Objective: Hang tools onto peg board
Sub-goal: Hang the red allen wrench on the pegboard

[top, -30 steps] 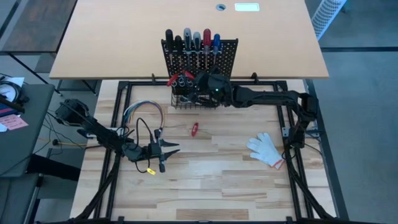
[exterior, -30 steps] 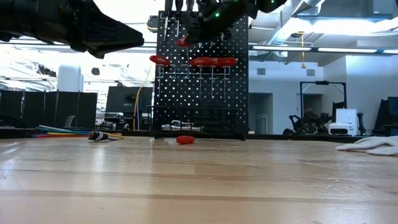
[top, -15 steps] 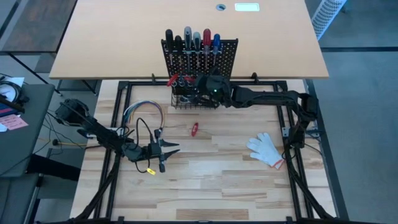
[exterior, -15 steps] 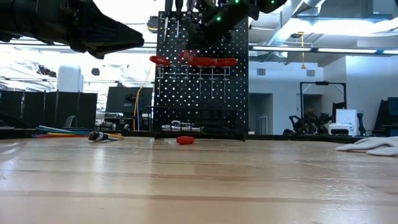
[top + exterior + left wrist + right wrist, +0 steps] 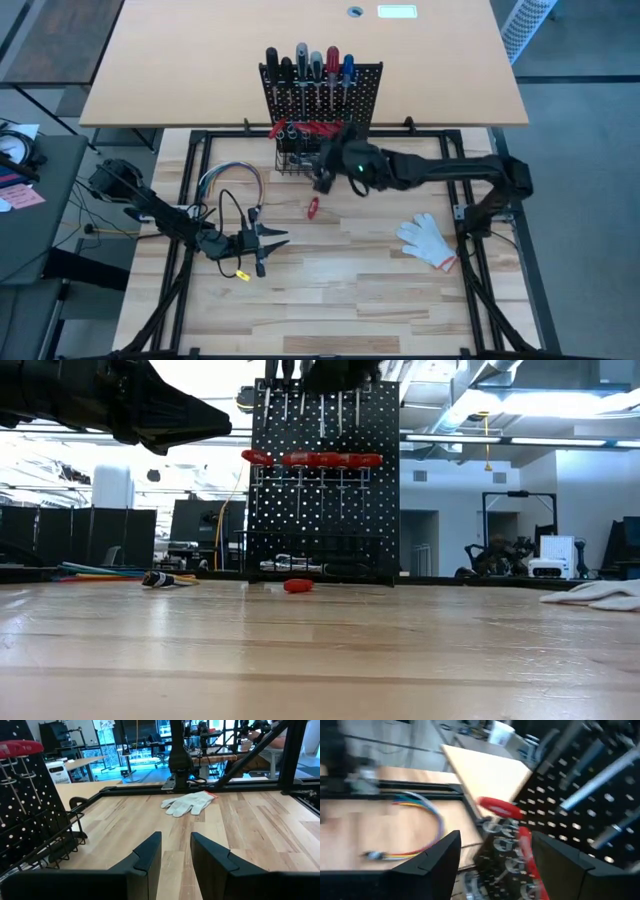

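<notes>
We see the right end effector [image 5: 322,176] spread wide and empty just before the peg board [image 5: 322,95], red tools [image 5: 312,459] hanging in its rings, one red tool [image 5: 313,207] on the worktop [image 5: 350,280], left end effector [image 5: 272,239] narrowly parted, empty, near the wires [image 5: 232,178]

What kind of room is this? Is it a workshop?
Probably a robotics lab or workshop. Two robot arms work at a wooden table inside a black metal frame, a peg board holds tools, and the room behind has desks with monitors and more equipment.
</notes>
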